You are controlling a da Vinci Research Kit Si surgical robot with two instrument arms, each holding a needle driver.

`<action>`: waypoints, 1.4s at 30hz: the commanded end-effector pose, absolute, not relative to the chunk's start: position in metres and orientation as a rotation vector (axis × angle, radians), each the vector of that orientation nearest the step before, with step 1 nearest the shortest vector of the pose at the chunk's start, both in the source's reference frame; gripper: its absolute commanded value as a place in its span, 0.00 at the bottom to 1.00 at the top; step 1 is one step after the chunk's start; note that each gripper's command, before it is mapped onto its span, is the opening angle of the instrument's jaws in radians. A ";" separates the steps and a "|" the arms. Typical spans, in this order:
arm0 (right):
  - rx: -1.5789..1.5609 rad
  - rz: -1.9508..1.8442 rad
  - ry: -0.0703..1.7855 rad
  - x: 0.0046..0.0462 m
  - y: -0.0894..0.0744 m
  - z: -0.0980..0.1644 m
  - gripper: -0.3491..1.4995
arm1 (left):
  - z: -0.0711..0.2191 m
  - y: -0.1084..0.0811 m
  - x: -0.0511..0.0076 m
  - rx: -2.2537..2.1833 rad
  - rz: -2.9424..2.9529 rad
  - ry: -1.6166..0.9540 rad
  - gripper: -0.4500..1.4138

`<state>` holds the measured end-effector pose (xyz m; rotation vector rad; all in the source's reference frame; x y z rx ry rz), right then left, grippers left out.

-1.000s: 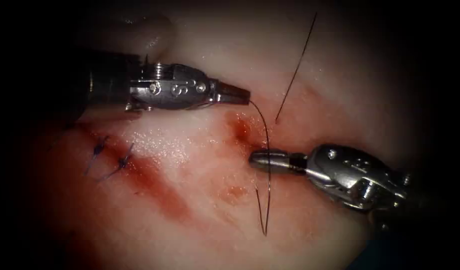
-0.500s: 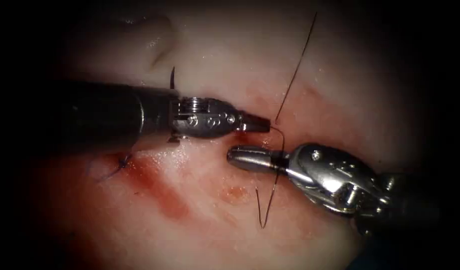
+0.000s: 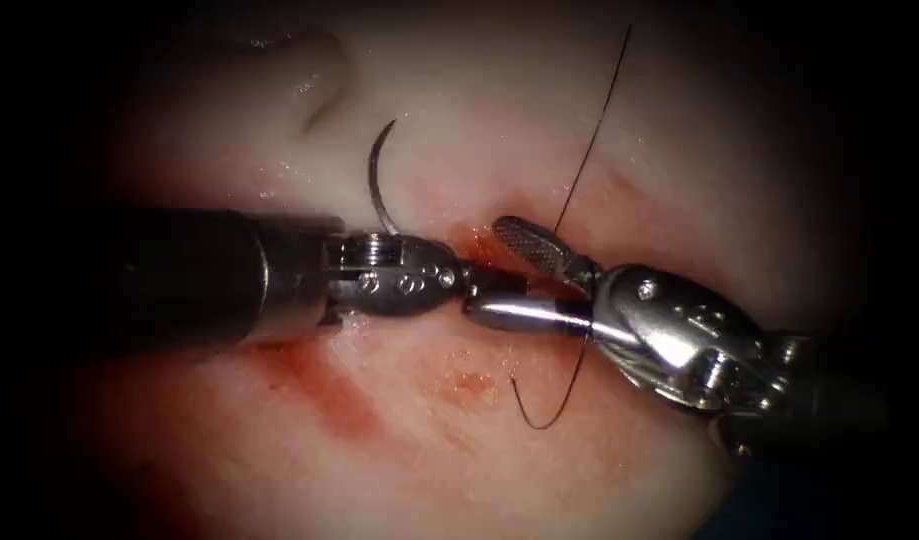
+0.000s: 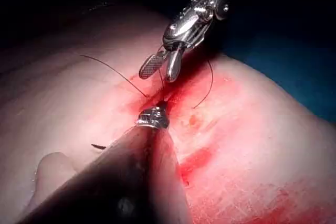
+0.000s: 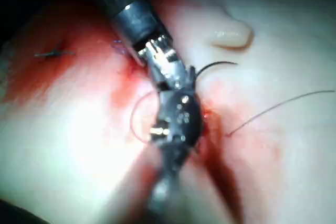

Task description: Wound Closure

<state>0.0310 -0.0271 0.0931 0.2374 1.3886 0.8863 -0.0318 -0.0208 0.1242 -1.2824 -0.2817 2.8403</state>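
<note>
My left tool (image 3: 474, 282) comes in level from the left, its jaws shut on the thread at the red open part of the cut (image 3: 474, 248). The right tool (image 3: 484, 268) has its jaws open around the left tool's tip, one jaw above it and one below, and holds nothing. The curved needle (image 3: 377, 180) lies free on the pale tissue (image 3: 459, 110) beyond the left tool's wrist, left of that spot and not in the tissue. One thread strand (image 3: 594, 125) runs up and away from the cut. A thread loop (image 3: 539, 418) lies below the right tool.
Red fluid (image 3: 329, 395) streaks the tissue below the left tool's shaft. The right wrist view shows tied stitches (image 5: 52, 53) far along the cut and a pale bump (image 5: 231, 36) on the tissue. In the left wrist view the right tool (image 4: 158, 76) hangs open over the cut.
The left tool moved right and down to the right tool, its shaft now covering the stitches. The right tool's jaws opened. More of the needle came into view. The thread loop got shorter.
</note>
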 end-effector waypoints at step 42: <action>0.196 0.876 1.269 0.0350 -0.031 0.097 0.57 | 0.113 -0.019 -0.0289 -1.295 2.821 -0.301 0.00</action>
